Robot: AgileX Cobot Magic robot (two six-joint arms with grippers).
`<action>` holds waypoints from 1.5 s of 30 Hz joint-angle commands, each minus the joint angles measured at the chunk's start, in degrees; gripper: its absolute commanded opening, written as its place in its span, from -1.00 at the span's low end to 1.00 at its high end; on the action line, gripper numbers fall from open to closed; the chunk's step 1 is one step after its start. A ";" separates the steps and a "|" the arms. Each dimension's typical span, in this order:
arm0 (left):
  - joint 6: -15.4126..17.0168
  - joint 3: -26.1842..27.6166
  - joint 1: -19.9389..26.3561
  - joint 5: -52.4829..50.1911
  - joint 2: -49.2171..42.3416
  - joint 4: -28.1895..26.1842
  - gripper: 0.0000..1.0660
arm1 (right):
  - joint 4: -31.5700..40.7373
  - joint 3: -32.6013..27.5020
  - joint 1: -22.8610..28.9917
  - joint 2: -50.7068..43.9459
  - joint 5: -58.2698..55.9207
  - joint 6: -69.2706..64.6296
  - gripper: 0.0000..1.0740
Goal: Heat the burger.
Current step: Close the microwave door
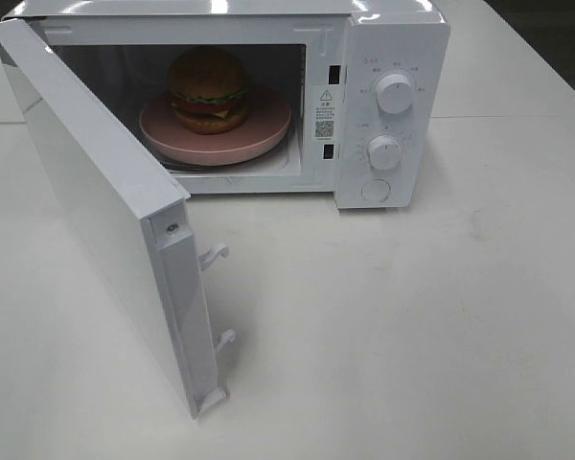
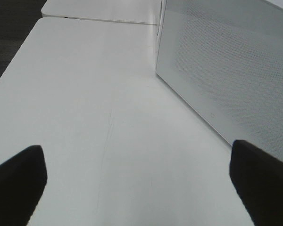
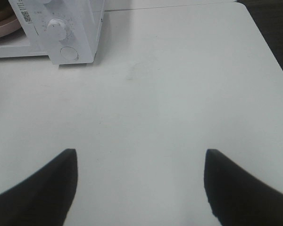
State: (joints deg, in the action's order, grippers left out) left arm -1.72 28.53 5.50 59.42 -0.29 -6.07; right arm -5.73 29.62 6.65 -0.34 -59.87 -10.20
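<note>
Both left hand (image 2: 137, 162) and right hand (image 3: 141, 157) are gaping, empty. The burger (image 1: 208, 88) is sitting on its dish (image 1: 268, 131) inside the microwave (image 1: 407, 43), whose open door (image 1: 86, 192) is probably needing a steady push.

Lab — plain white tables (image 1: 441, 316), microwave (image 1: 393, 57)

The burger (image 1: 208, 88) sits on the dish (image 1: 266, 131) inside the microwave (image 1: 393, 38), at the tabletop's (image 1: 412, 326) rear; its door (image 1: 91, 201) swings open leftward.
</note>
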 commanded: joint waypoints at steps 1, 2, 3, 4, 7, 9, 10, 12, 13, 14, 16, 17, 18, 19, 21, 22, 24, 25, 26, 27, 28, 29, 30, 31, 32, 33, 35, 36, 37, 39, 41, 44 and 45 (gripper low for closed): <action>0.06 -0.06 0.06 -0.17 -1.20 -0.40 0.83 | -0.11 -0.06 -0.34 -1.49 0.34 -0.23 0.35; 0.06 -0.06 0.06 -0.17 -1.20 -0.40 0.83 | -0.11 -0.06 -0.34 -1.49 0.34 -0.23 0.35; 0.06 -0.06 0.06 -0.17 -1.20 -0.40 0.83 | -0.11 -0.06 -0.34 -1.49 0.34 -0.23 0.35; 0.06 -0.06 0.06 -0.17 -1.20 -0.40 0.83 | -0.11 -0.06 -0.34 -1.49 0.34 -0.23 0.35; 0.06 -0.06 0.06 -0.17 -1.20 -0.40 0.83 | -0.11 -0.06 -0.34 -1.49 0.34 -0.23 0.35; 0.06 -0.06 0.06 -0.17 -1.20 -0.34 0.83 | -0.11 -0.06 -0.34 -1.49 0.34 -0.23 0.35; 0.06 -0.06 0.06 -0.17 -1.20 -0.46 0.83 | -0.11 -0.06 -0.34 -1.49 0.34 -0.23 0.35; 0.06 -0.06 0.06 -0.23 -1.20 -0.46 0.83 | -0.11 -0.06 -0.34 -1.49 0.34 -0.23 0.35; 0.06 -0.06 0.06 -0.23 -1.20 -0.46 0.83 | -0.11 -0.06 -0.34 -1.49 0.34 -0.23 0.35; 0.11 -0.06 0.06 -0.23 -1.20 -0.52 0.83 | -0.11 -0.06 -0.34 -1.49 0.34 -0.23 0.35; 0.11 -0.06 0.06 -0.29 -1.20 -0.52 0.83 | -0.11 -0.06 -0.34 -1.49 0.34 -0.23 0.35; 0.11 -0.06 0.06 -0.29 -1.20 -0.52 0.83 | -0.11 -0.06 -0.34 -1.49 0.34 -0.23 0.35; 0.11 0.17 0.06 -0.52 -0.92 0.06 0.83 | -0.11 -0.06 -0.34 -1.49 0.34 -0.23 0.35; 0.06 0.92 0.06 -0.86 -0.06 0.17 0.83 | -0.11 -0.06 -0.34 -1.49 0.34 -0.23 0.35; 0.06 1.32 0.06 -1.26 0.40 0.23 0.83 | -0.11 -0.06 -0.34 -1.49 0.34 -0.23 0.35; 0.06 2.01 0.06 -2.92 2.06 0.40 0.82 | -0.11 -0.06 -0.34 -1.49 0.34 -0.23 0.35; 0.06 2.12 0.06 -4.93 3.78 0.40 0.76 | -0.11 -0.06 -0.34 -1.49 0.34 -0.23 0.35; 0.06 2.12 0.06 -4.93 3.78 0.40 0.76 | -0.11 -0.06 -0.34 -1.49 0.34 -0.23 0.35; 0.06 2.06 0.06 -6.13 4.81 0.40 0.69 | -0.11 -0.06 -0.34 -1.49 0.34 -0.23 0.35; 0.06 1.95 0.06 -7.96 6.88 0.46 0.47 | -0.11 -0.06 -0.34 -1.49 0.34 -0.23 0.35; 0.06 1.95 0.06 -7.96 6.88 0.46 0.47 | -0.11 -0.06 -0.34 -1.49 0.34 -0.23 0.35; 0.06 1.72 0.06 -9.00 8.02 0.46 0.32 | -0.11 -0.06 -0.34 -1.49 0.34 -0.23 0.35; 0.06 1.43 0.06 -10.54 10.49 0.46 0.01 | -0.11 -0.06 -0.34 -1.49 0.34 -0.23 0.35; 0.06 1.43 0.06 -10.54 10.49 0.46 0.01 | -0.11 -0.06 -0.34 -1.49 0.34 -0.23 0.35; 0.06 1.03 0.06 -12.32 12.78 0.46 -0.28 | -0.11 -0.06 -0.34 -1.49 0.34 -0.23 0.35; 0.06 1.03 0.06 -12.32 12.78 0.46 -0.28 | -0.11 -0.06 -0.34 -1.49 0.34 -0.23 0.35; 0.06 -0.17 0.06 -16.39 16.73 0.46 -0.71 | -0.11 -0.06 -0.34 -1.49 0.34 -0.23 0.35; 0.06 -0.17 0.06 -16.39 16.73 0.46 -0.71 | -0.11 -0.06 -0.34 -1.49 0.34 -0.23 0.35; 0.06 -1.03 0.06 -19.14 19.37 0.46 -0.94 | -0.11 -0.06 -0.34 -1.49 0.34 -0.23 0.35; 0.06 -1.49 0.06 -20.68 20.74 0.46 -1.00 | -0.11 -0.06 -0.34 -1.49 0.34 -0.23 0.35; 0.00 -2.52 0.06 -25.04 23.38 0.29 -1.00 | -0.11 -0.06 -0.34 -1.49 0.34 -0.23 0.35; -0.11 -4.53 0.06 -32.72 26.76 0.17 -1.00 | -0.11 -0.06 -0.34 -1.49 0.34 -0.23 0.35; -0.11 -6.07 0.06 -37.93 28.71 0.17 -1.00 | -0.11 -0.06 -0.34 -1.49 0.34 -0.23 0.35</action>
State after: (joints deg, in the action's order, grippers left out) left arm -1.72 23.49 5.50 27.22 27.22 -5.67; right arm -5.73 29.62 6.65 -0.34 -59.87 -10.20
